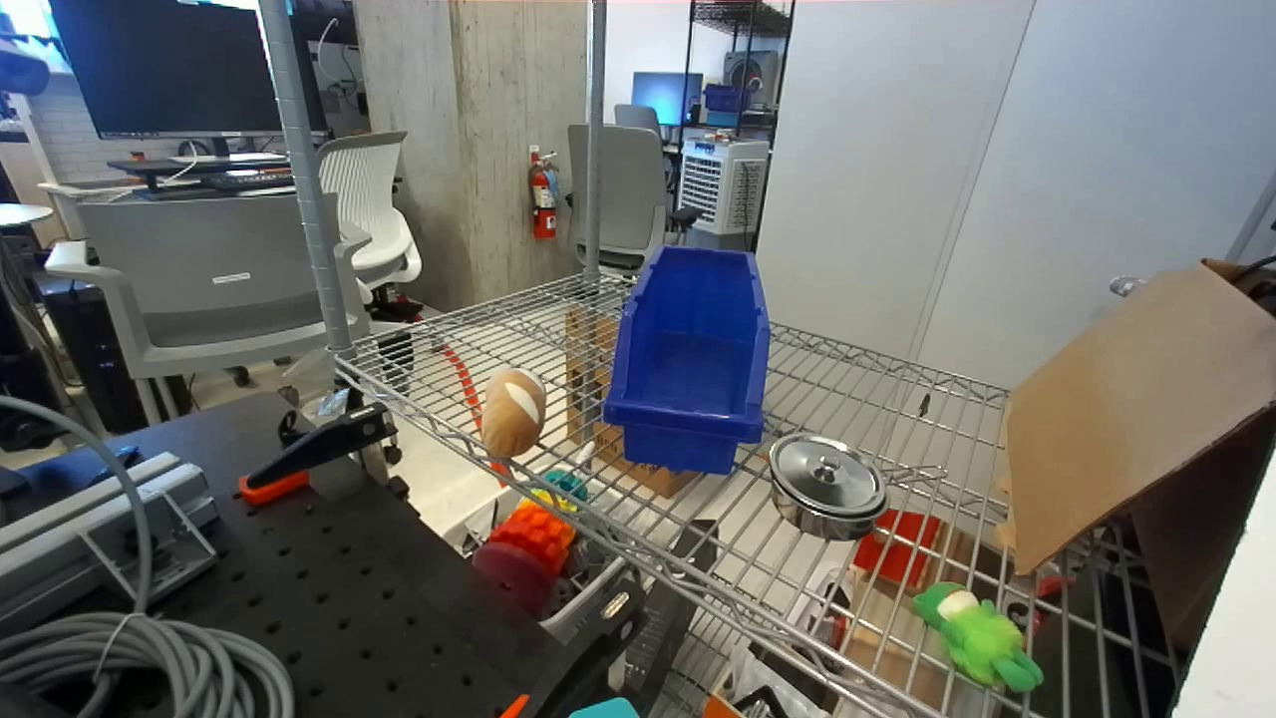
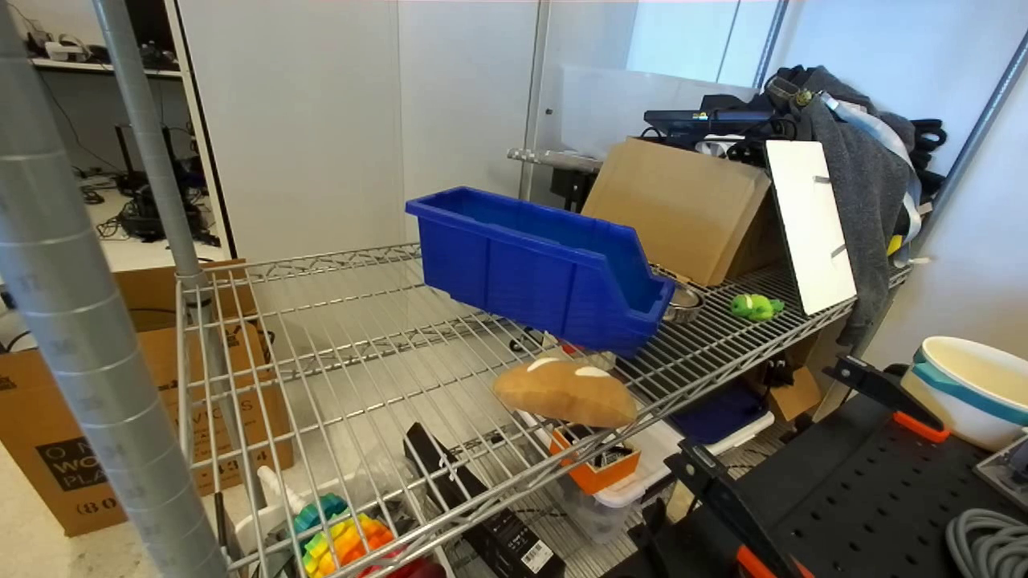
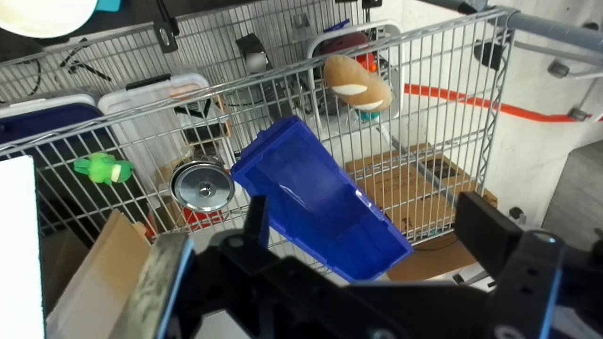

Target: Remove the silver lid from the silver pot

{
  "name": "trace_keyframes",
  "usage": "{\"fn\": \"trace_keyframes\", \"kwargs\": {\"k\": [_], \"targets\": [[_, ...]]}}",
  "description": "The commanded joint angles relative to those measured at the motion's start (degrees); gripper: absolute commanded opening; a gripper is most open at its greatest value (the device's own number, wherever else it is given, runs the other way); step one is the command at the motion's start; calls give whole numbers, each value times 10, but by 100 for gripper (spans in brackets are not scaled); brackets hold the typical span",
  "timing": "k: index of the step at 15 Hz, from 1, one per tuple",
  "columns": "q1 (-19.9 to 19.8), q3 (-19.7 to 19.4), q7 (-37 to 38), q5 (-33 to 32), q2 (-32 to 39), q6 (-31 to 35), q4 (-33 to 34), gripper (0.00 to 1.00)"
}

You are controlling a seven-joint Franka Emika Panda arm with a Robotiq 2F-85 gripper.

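Closest to our wrist camera stands the black two-fingered claw (image 3: pixel 365 212), and we see it wide, its dark fingers (image 3: pixel 258 221) well apart with a broad gap between them. Through that gap we look down on part of a long, open-topped blue plastic bin (image 3: pixel 320 202), which stands on a silver wire-grid metal worktop (image 2: pixel 321 258). Just beside one end of the bin we find the small, round, shiny silver lid (image 1: pixel 802 474), lying on top of the shallow, round silver metal pot (image 1: pixel 819 522); whether it sits quite level we cannot tell. In an exterior view the bin hides part of the pot (image 2: pixel 685 307) from us. On the same worktop, in both exterior views, we see a brown bread-shaped plush toy (image 1: pixel 510 414) with white streaks, close to one long edge, and a bright green plush toy (image 1: pixel 987 638) with a white patch, near the pot but apart from it. Past the pot a brown cardboard box (image 1: pixel 1146 399) stands tilted, and in an exterior view a flat white board (image 2: pixel 811 225) leans just beside it. Next to the worktop we have a black perforated board (image 1: pixel 359 598), with a coil of grey cable (image 1: pixel 179 658) and a black clamp (image 1: pixel 329 439) with orange parts on it. Beneath the wires we make out a rainbow-coloured object (image 2: pixel 345 538), partly hidden.
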Motion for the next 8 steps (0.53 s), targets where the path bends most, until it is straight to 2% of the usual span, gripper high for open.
{"fn": "trace_keyframes", "kwargs": {"k": [1,4,8], "targets": [[16,-42,-34,45,132,71,64,100],[46,-74,-38,64,237,111,114,100],[57,-78,-9,36,383,125,197,100]]}}
